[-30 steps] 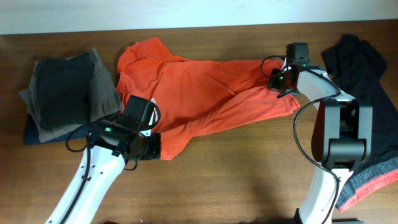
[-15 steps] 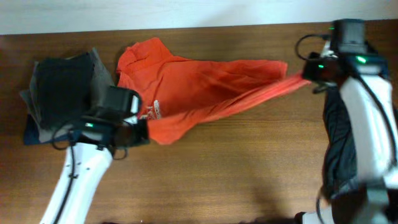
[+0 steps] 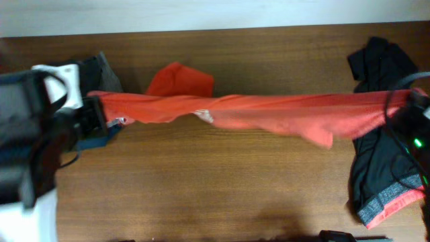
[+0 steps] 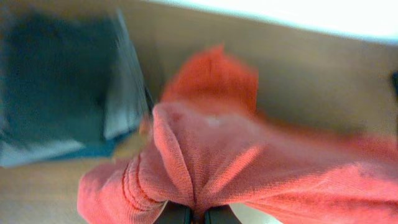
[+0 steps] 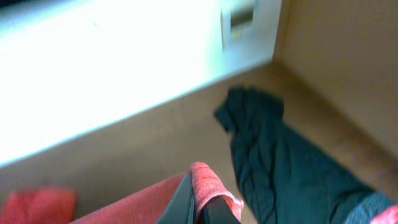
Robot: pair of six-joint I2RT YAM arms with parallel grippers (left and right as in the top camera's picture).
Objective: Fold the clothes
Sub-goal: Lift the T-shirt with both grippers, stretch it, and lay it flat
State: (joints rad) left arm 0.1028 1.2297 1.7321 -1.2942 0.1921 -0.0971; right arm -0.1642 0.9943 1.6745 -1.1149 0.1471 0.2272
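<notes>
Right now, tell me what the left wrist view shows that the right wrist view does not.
Only the left wrist view: a stack of dark folded clothes at the left. Only the right wrist view: the black garment lying on the table, and a bright white wall behind. Both: the red-orange T-shirt, clamped in the left gripper in one and the right gripper in the other, above the wooden table.

Left arm: black housings, white lower link, black cable looped over it; view blurred. Right arm: black casing, green indicator lamp, thin black cables. Left tool and right tool: dark fingers.
</notes>
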